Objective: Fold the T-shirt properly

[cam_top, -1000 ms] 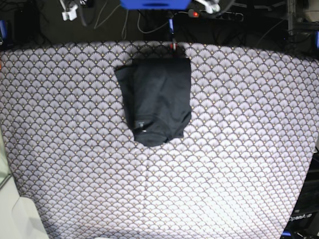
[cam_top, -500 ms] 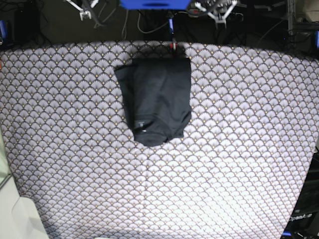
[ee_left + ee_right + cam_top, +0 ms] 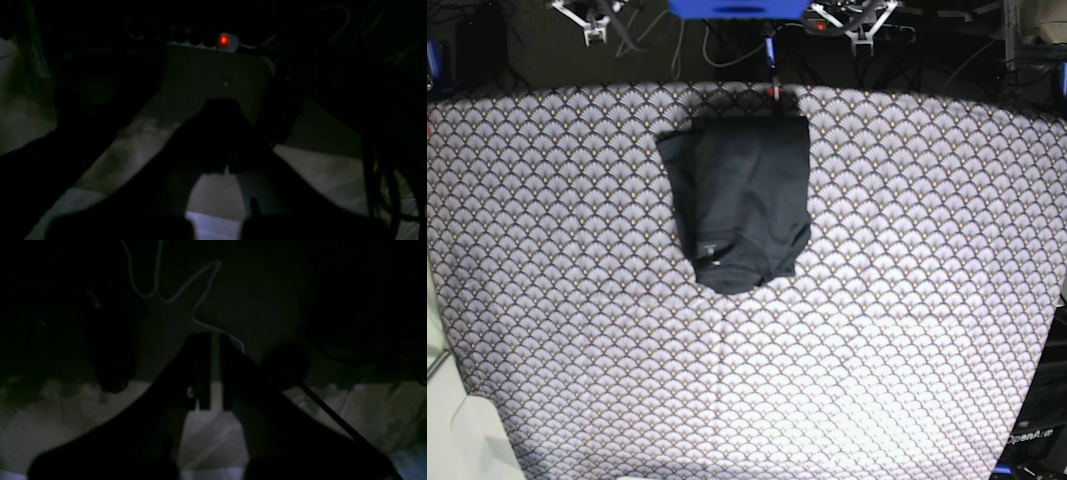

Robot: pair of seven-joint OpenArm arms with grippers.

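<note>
The black T-shirt [image 3: 742, 200] lies folded into a compact upright rectangle at the far middle of the table, its rounded lower end toward me. Neither wrist view shows it. My left gripper [image 3: 859, 25] and my right gripper [image 3: 587, 20] hang beyond the table's far edge, well apart from the shirt and holding nothing. In the dark left wrist view the left gripper [image 3: 222, 106] shows its fingers meeting. In the right wrist view the right gripper [image 3: 215, 340] shows only a thin slit between its fingers.
The white-and-grey scallop-patterned tablecloth [image 3: 907, 300] covers the whole table. Behind the far edge are a blue block [image 3: 737, 8], cables [image 3: 200, 323] and a power strip with a red light [image 3: 224, 40]. A black arm base [image 3: 1032, 435] stands at the front right.
Both grippers have shifted slightly along the top edge behind the table. The T-shirt has not moved.
</note>
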